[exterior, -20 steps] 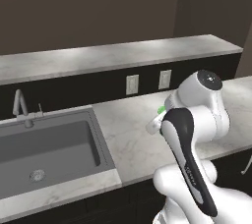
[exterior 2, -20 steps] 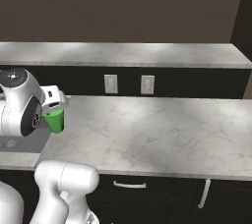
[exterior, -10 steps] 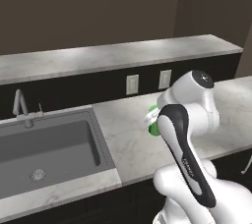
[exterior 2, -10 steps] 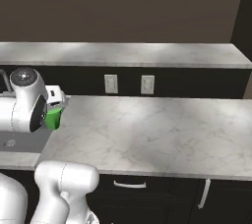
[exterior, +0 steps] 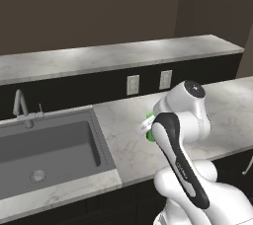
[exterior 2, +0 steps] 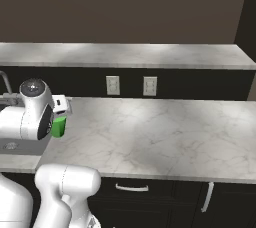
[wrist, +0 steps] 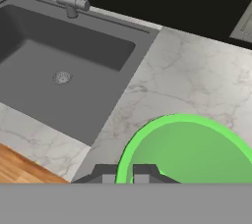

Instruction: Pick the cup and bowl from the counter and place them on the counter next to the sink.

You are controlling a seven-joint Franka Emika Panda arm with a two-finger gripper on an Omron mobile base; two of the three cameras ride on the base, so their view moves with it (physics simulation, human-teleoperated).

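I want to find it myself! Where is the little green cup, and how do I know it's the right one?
Find the dark grey sink set in the marbled counter. Just right of the basin, the white arm's gripper holds the cup over the stone. It is the one bright green thing among white, grey and black.

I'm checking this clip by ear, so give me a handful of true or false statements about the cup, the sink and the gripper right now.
1. The gripper holds the green cup by its rim. True.
2. The cup lies inside the sink basin. False: it is held over the marbled counter, to one side of the sink.
3. The sink basin has nothing in it but its round drain. True.
4. The faucet is running water. False: no water is visible.
5. Two wall outlets sit on the dark backsplash. True.
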